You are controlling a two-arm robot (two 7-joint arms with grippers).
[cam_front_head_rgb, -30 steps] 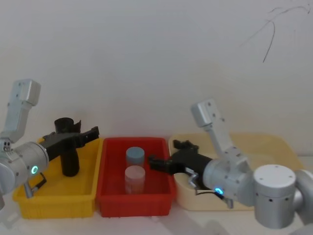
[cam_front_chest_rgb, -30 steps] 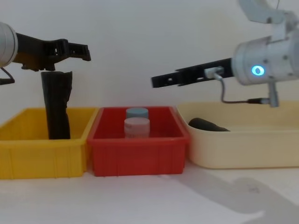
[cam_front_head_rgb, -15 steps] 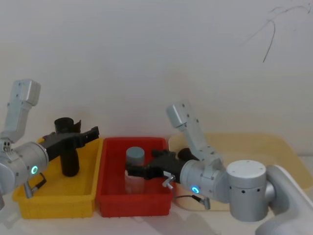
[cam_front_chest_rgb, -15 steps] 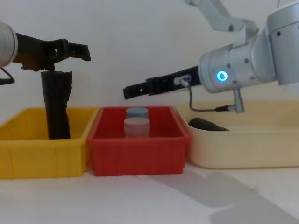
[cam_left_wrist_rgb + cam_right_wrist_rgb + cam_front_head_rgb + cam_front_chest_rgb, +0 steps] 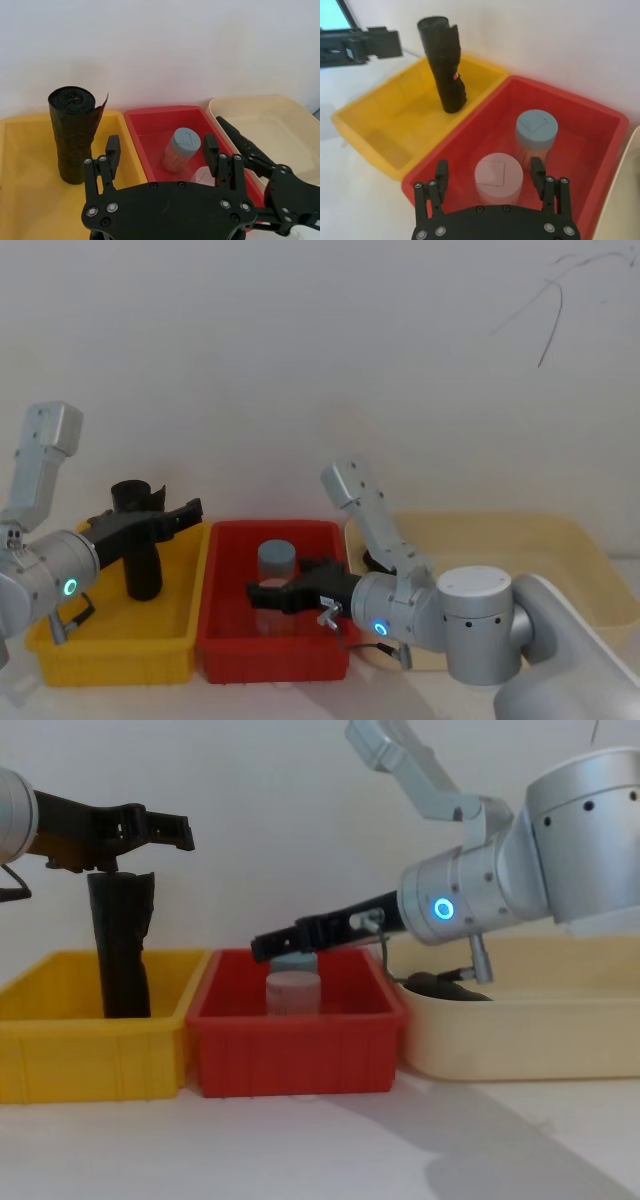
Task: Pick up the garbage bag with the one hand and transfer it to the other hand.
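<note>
My right end effector (image 5: 262, 946) hangs open and empty over the 2 jars (image 5: 498, 175) in the red bin (image 5: 225, 640), left end effector (image 5: 180, 832) open above the yellow bin (image 5: 60, 1060), garbage bag (image 5: 440, 986) in the yellow bin.

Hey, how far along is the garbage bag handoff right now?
Done: nothing yet. The garbage bag lies ungrasped in the yellow bin. In hand: nothing; the right hand is open over the red bin, the left hand open above the yellow bin. Left: pickup and transfer.
</note>
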